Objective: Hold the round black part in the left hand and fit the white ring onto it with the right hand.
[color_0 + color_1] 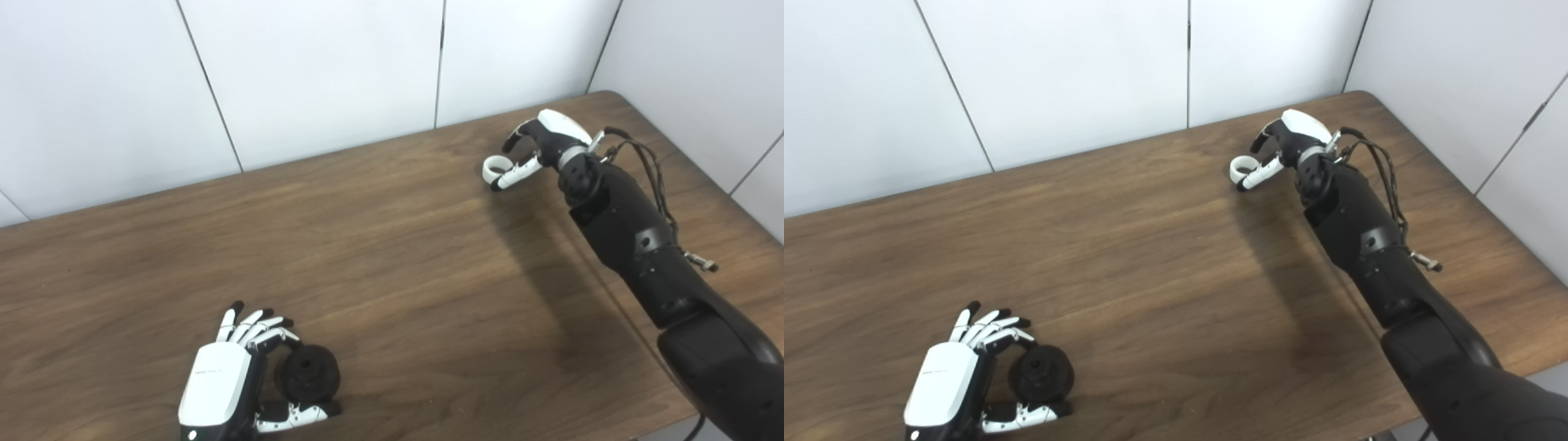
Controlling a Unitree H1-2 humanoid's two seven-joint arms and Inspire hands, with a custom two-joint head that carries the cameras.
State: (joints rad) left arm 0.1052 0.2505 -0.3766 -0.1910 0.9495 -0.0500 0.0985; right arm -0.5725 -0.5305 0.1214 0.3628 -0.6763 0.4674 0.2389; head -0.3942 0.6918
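The round black part (310, 373) was a thick, matte disc with a raised hub and a small hole at its centre, lying flat at the near left of the surface (392, 257). The left robot hand (245, 380) cupped it, fingers (263, 324) curled at its far rim and thumb (300, 415) at its near rim, so the part was held between them. The white ring (497, 166) was a small, smooth, glossy hoop at the far right of the surface, well apart from the black part. The right robot hand (533, 150) was open at it, thumb beside it and fingers not closed on it; whether the ring touched the wood could not be told. The surface was dark brown wood grain with a rounded far right corner, and the right arm cast a soft shadow on it. Plain white wall panels (318, 67) with thin dark seams stood behind. The left arm was cut off by the bottom edge, and the right fingertips were partly hidden.
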